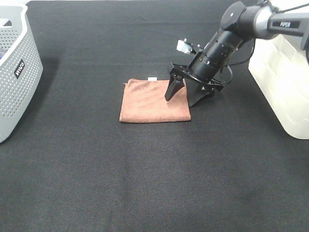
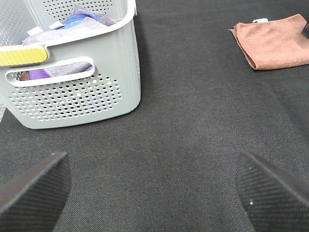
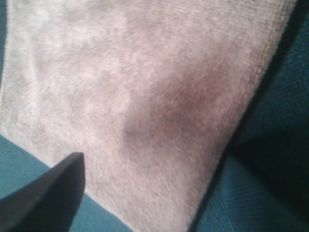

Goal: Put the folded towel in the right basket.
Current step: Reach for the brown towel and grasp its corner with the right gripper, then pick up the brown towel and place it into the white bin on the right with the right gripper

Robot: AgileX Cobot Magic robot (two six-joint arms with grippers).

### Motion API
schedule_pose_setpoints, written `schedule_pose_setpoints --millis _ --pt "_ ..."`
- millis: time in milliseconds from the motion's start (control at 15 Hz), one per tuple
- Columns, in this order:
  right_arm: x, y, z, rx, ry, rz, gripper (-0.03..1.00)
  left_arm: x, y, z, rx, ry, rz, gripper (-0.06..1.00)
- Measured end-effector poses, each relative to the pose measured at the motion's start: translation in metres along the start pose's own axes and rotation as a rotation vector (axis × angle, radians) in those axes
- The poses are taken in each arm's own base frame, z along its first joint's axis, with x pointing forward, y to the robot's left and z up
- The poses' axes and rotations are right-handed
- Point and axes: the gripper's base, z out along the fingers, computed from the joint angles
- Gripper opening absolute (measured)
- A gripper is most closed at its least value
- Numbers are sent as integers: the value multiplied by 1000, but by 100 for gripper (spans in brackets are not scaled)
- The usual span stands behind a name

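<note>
Our right gripper (image 1: 184, 96) stands with its jaws spread over the right edge of the folded towel (image 1: 149, 102), one finger on the cloth and the other on the black table (image 1: 154, 183) just beside it. The towel lies flat mid-table, with open table between it and the cream right basket (image 1: 282, 92). Our left gripper (image 2: 153, 193) hangs with its jaws wide apart near the grey basket (image 2: 96, 92)

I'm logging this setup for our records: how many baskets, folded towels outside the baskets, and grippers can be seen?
Baskets: 2 (grey basket, white basket)
Folded towels outside the baskets: 1 (brown towel)
Grippers: 2 (left gripper, right gripper), both open
Total: 5
</note>
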Motion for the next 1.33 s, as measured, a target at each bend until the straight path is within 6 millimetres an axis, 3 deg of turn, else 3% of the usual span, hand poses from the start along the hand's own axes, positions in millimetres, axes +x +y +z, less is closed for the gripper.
schedule_pose_setpoints --millis 267,400,467,600,800,867,1267,1333 --pt "-3 0 2 -9 -22 8 70 0 0 0 0 0 0 88" --pt "-4 1 6 -41 -36 31 52 0 0 0 0 0 0 88" --pt "-5 0 9 -54 -50 36 28 0 0 0 0 0 0 88" --pt "-5 0 9 -55 -49 36 2 0 0 0 0 0 0 88" --pt "-6 4 3 -56 -60 28 0 0 0 0 0 0 0 88" --pt "-8 9 -5 -58 -77 18 0 0 0 0 0 0 0 88" --pt "-8 71 -123 -4 -288 -155 0 0 0 0 0 0 0 88" --pt "-8 71 -123 -4 -288 -155 0 0 0 0 0 0 0 88"
